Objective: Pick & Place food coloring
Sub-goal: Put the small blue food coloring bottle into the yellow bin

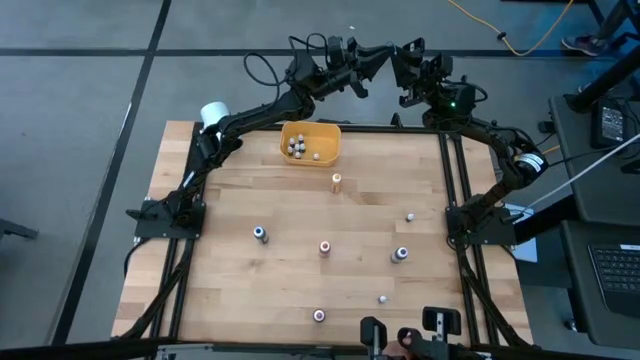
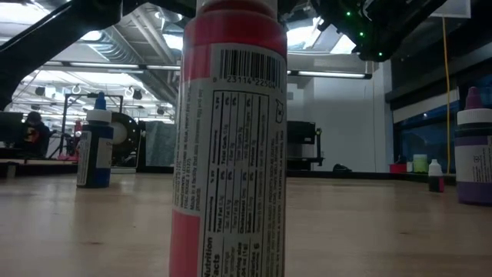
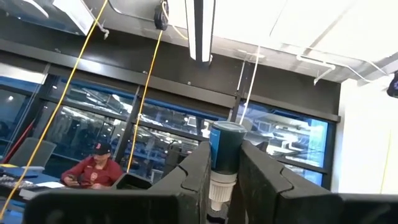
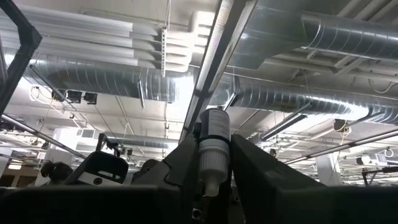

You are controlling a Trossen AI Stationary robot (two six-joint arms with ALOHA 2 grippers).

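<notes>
Both arms are raised past the table's far edge, beyond the yellow bin. My left gripper is shut on a small food coloring bottle with a teal-blue body and a white end. My right gripper is shut on a pale food coloring bottle. Several more bottles lie in the bin. Others stand upright on the table, among them a blue-capped one, a red-capped one and an orange one. My left gripper pinches the bottle between its two fingers at the join of blue body and white end. The fingers slant upward. The blue body sticks out past the fingertips, the white end points back toward the wrist, and the bottle is clear of the table. My right gripper pinches the pale bottle by its two sides between the fingers, which slant upward. The narrow tip points back toward the wrist and the body stands out past the fingertips. The bottle is high above the table.
A white cylinder stands at the table's far left corner. In the low view a red-capped bottle stands right in front of the camera, with a blue bottle to its left and a purple one to its right. A person sits in the room beyond.
</notes>
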